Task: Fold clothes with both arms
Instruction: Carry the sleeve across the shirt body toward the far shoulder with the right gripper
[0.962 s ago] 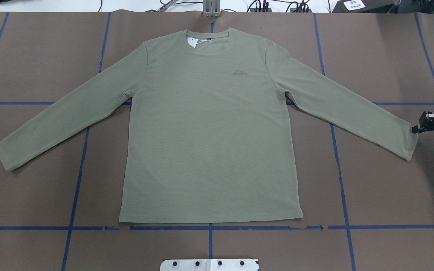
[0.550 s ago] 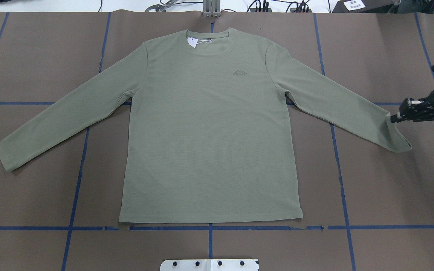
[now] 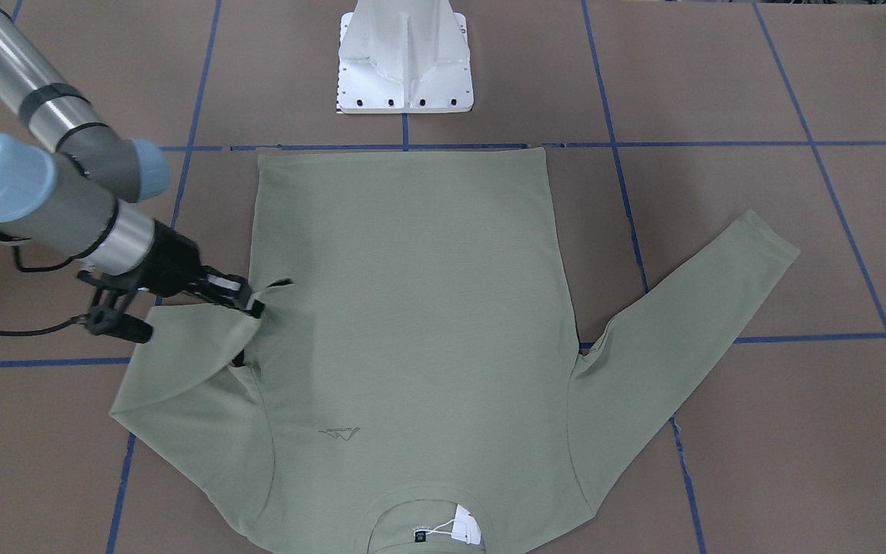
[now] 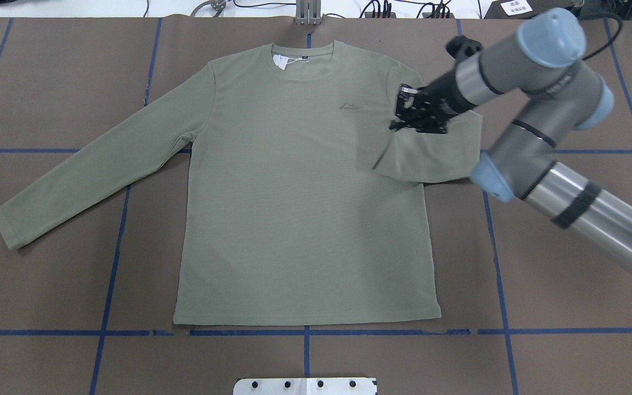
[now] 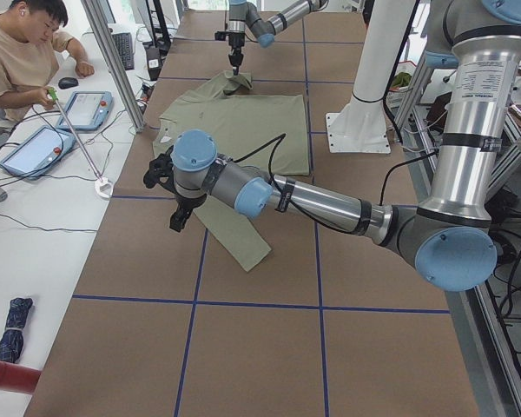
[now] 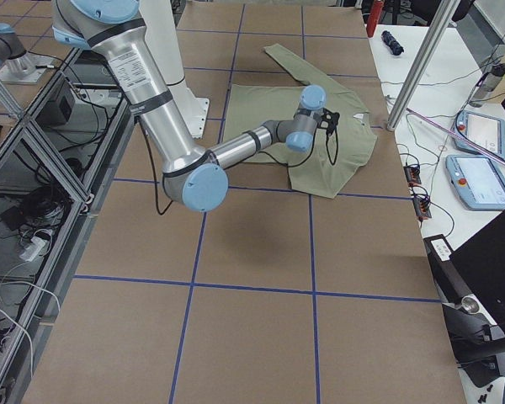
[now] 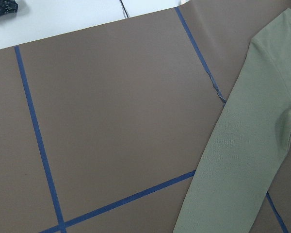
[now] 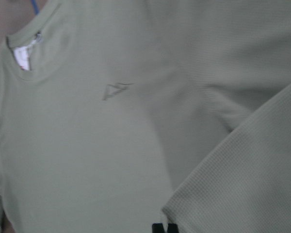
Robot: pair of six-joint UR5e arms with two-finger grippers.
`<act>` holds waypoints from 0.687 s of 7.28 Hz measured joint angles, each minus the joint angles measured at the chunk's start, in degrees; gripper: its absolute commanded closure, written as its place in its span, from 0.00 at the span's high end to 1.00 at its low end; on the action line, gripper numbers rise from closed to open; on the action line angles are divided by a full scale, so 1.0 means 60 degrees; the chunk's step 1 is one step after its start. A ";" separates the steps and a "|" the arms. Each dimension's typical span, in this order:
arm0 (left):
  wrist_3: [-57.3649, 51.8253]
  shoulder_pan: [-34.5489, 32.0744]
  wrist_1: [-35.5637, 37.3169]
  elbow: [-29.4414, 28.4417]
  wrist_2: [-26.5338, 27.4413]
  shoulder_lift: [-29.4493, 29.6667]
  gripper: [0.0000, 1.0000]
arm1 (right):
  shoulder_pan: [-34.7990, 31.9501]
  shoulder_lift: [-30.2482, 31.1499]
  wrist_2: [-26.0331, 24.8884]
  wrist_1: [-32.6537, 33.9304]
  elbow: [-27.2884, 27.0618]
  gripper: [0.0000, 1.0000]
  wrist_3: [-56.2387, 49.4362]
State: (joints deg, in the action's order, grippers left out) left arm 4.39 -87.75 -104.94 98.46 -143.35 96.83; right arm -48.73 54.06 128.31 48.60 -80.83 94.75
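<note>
Right gripper (image 4: 397, 125) is clamped on the cuff end of the right sleeve (image 4: 431, 162), w/ fabric pinched between its jaws. In the right wrist cam we see only the black fingertips (image 8: 157, 228) at the bottom edge, knit cloth right against them. It holds that end raised over the chest of the shirt (image 4: 299, 219), near the small logo (image 4: 350, 105) & by the shoulder seam. The sleeve is doubled back on itself: the fold sits out past the body's side edge, the cuff end back over the body. Right arm (image 4: 541, 104) reaches in over the table (image 4: 47, 274) from the overhead view's right.

The shirt lies front up & flat on the brown table top, which has blue tape lines (image 4: 108, 285). Its collar is on the side away from the robot, hem toward the white base mount (image 3: 404, 61). A white hang tag (image 4: 280, 62) & dark neck label (image 4: 303, 57) sit inside the collar. Left sleeve (image 4: 102, 164) lies flat, straight out on a diagonal.

Left gripper (image 5: 179, 219) shows only in the left-side view, pointing down above the table near the left sleeve's cuff end. We can't tell whether it's open or closed. Left wrist cam gives us just table & part of that sleeve, no fingers.
</note>
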 measured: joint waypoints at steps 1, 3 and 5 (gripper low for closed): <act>0.0000 0.0004 -0.0002 -0.0002 0.0000 -0.0001 1.00 | 0.0418 -0.1631 -0.0780 0.0938 0.0679 0.00 0.0268; -0.0009 0.0006 -0.0012 -0.0067 0.0000 -0.0002 1.00 | 0.1412 -0.3980 -0.2292 0.1207 0.2496 0.00 0.0385; -0.0017 0.0006 -0.0014 -0.0062 0.0000 -0.0008 1.00 | 0.2224 -0.5123 -0.3455 0.0820 0.3719 0.02 0.0393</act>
State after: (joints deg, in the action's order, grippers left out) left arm 4.29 -87.72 -105.03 98.09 -143.35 96.78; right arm -35.39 23.33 107.58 53.52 -58.52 97.11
